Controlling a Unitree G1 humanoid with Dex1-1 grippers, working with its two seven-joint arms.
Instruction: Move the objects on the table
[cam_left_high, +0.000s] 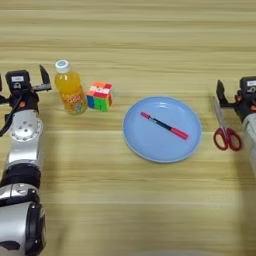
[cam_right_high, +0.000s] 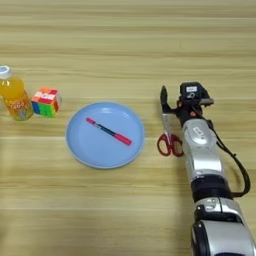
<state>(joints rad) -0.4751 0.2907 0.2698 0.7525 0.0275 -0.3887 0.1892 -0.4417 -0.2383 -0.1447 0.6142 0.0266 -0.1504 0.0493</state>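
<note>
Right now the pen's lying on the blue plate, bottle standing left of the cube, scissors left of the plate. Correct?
Not quite: the scissors lie right of the blue plate, beside the right gripper, as the right eye view shows. The pen is on the plate, and the bottle stands left of the cube.

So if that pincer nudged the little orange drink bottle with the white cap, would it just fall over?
Probably it could. The small orange drink bottle with the white cap stands upright, tall on a narrow base, so a push near the cap would likely tip it. It looks nearly full, so it should feel fairly heavy for its size. Once down, its round body would probably roll on the wooden table.
</note>
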